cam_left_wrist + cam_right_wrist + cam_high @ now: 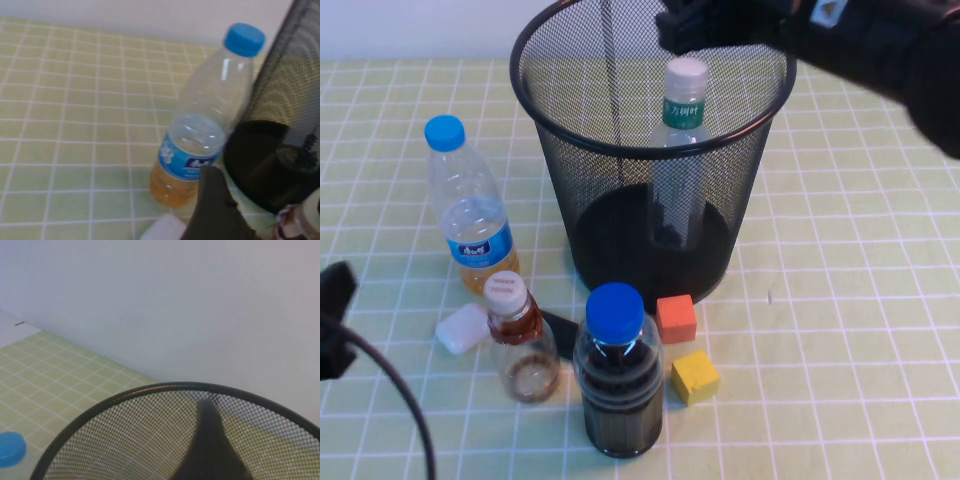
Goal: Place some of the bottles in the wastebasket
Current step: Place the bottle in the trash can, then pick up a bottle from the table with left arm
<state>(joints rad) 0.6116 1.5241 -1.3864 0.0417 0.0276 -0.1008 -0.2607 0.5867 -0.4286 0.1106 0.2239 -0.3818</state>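
Note:
The black wire-mesh wastebasket (620, 215) stands at the back middle of the table. The white-capped bottle with the green-and-white label (683, 110) stands upright inside it. My right gripper (688, 28) hovers open just above that bottle's cap, not touching it; one of its fingers (206, 440) shows over the basket rim (165, 387). The small cream-capped amber bottle (520, 340) stands on the table in front of the basket. My left gripper (334, 300) is open and empty, low at the left edge; its finger (212, 210) shows near the basket's base (260, 165).
A tall blue-capped bottle (470, 215) stands left of the basket, also in the left wrist view (200, 135). A fat blue-capped dark bottle (617, 375) stands in front. An orange cube (676, 318), a yellow cube (695, 376) and a white object (462, 328) lie nearby.

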